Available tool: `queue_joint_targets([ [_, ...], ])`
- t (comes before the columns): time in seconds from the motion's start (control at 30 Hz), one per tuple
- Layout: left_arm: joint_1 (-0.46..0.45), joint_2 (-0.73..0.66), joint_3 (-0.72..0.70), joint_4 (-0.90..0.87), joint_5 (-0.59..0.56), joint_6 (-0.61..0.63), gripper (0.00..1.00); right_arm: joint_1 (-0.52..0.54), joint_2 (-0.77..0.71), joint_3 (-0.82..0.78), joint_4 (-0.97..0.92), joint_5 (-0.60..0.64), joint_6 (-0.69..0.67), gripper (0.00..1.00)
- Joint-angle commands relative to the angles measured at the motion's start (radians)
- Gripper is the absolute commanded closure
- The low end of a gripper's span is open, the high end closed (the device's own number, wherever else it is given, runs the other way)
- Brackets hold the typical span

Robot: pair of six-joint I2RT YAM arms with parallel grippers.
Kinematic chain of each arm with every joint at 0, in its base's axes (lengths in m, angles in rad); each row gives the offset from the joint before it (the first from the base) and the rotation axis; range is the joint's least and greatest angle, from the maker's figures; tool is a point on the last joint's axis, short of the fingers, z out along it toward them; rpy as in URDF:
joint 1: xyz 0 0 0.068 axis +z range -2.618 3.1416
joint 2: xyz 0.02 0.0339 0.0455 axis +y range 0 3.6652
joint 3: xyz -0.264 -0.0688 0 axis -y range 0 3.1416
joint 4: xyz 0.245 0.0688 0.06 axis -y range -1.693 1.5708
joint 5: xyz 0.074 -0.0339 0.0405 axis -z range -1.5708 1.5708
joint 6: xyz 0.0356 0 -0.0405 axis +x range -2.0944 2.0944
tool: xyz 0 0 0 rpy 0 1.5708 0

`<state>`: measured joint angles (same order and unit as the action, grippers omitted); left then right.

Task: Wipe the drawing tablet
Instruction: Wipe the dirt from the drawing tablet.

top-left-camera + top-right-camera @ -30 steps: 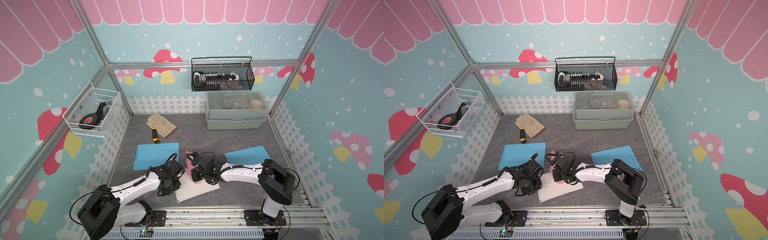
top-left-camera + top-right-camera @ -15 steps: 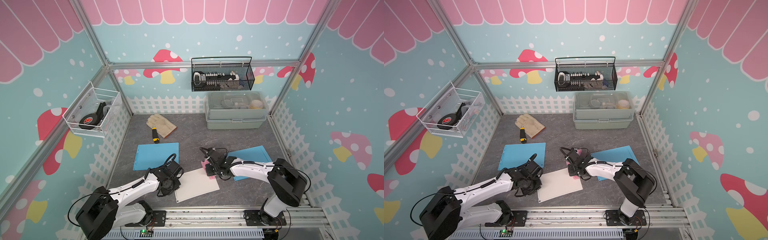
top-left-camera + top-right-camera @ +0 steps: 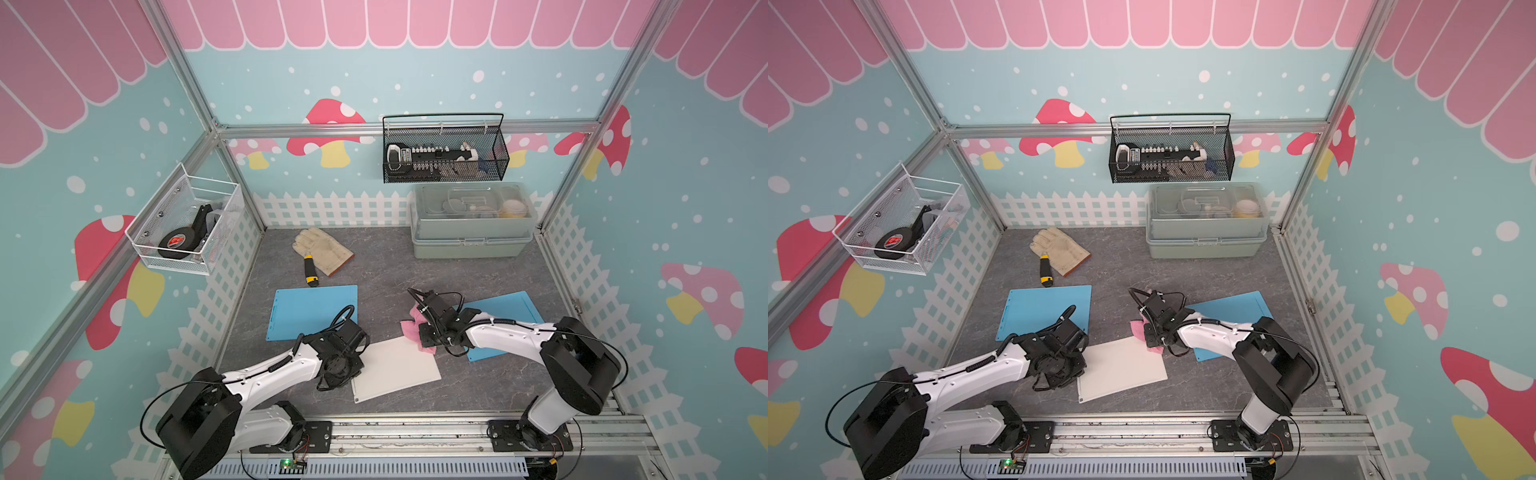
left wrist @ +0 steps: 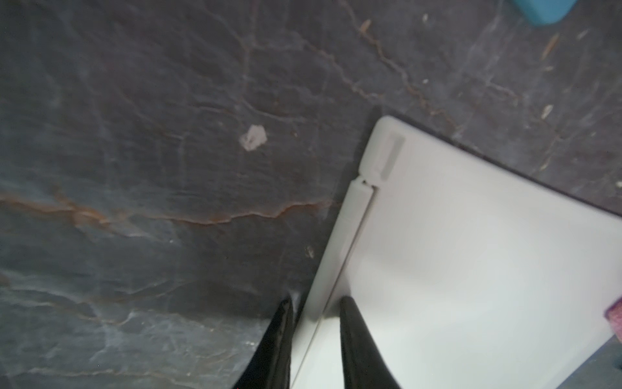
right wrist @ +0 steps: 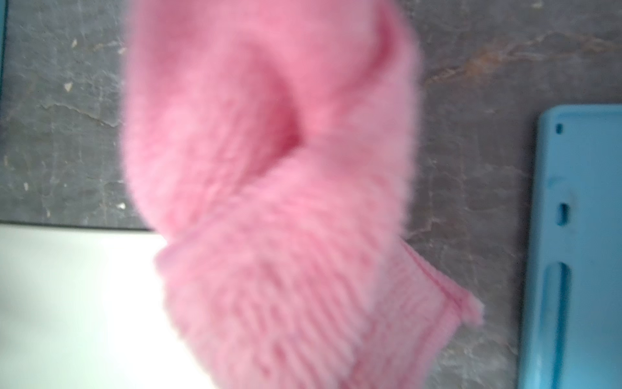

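The white drawing tablet (image 3: 395, 368) (image 3: 1121, 368) lies slightly askew near the table's front middle. My left gripper (image 3: 354, 370) (image 4: 314, 301) stands at its left edge. One finger (image 4: 282, 323) is on the table outside the edge rail and the other presses the tablet's (image 4: 471, 269) face, so the rail is pinched between them. A fluffy pink cloth (image 3: 411, 324) (image 3: 1138, 328) (image 5: 269, 168) sits bunched on the tablet's (image 5: 67, 303) far right corner. My right gripper (image 3: 423, 336) is shut on it, and the cloth hides its fingers in the right wrist view.
Two blue mats (image 3: 316, 311) (image 3: 511, 316) lie behind the tablet, left and right. Further back are a work glove (image 3: 322, 249), a yellow-black knife (image 3: 310, 272) and a lidded grey-green box (image 3: 471, 224). A black wire basket (image 3: 444, 153) and a white one (image 3: 187, 224) hang on the walls.
My right gripper has dragged the pink cloth across the tablet from near its left side to its far right corner. The left gripper has stayed at the left edge, its jaws closing in slightly.
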<state>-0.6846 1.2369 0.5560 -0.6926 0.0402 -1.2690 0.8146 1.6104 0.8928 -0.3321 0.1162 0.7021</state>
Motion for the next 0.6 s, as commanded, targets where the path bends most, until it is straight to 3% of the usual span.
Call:
queue_joint_targets([
  [0.0, -0.002, 0.046, -0.062, -0.012, -0.042, -0.018, 0.75, 0.112, 0.024, 0.022, 0.005, 0.002, -0.015, 1.00],
  [0.13, -0.002, 0.058, -0.068, 0.004, -0.038, -0.027, 0.76, 0.174, 0.141, 0.114, 0.036, -0.065, 0.051, 1.00],
  [0.23, -0.001, 0.063, -0.074, 0.006, -0.040, -0.033, 0.76, 0.099, 0.140, 0.048, 0.026, -0.055, 0.089, 1.00],
  [0.4, -0.002, 0.042, -0.090, 0.005, -0.042, -0.047, 0.77, -0.046, -0.002, -0.086, -0.067, 0.081, -0.010, 1.00],
  [0.47, -0.001, 0.035, -0.094, 0.006, -0.041, -0.049, 0.77, -0.034, -0.036, -0.094, -0.050, 0.083, -0.048, 1.00],
  [0.57, -0.002, 0.038, -0.093, 0.014, -0.040, -0.048, 0.77, 0.109, 0.002, -0.032, 0.011, 0.117, -0.080, 1.00],
])
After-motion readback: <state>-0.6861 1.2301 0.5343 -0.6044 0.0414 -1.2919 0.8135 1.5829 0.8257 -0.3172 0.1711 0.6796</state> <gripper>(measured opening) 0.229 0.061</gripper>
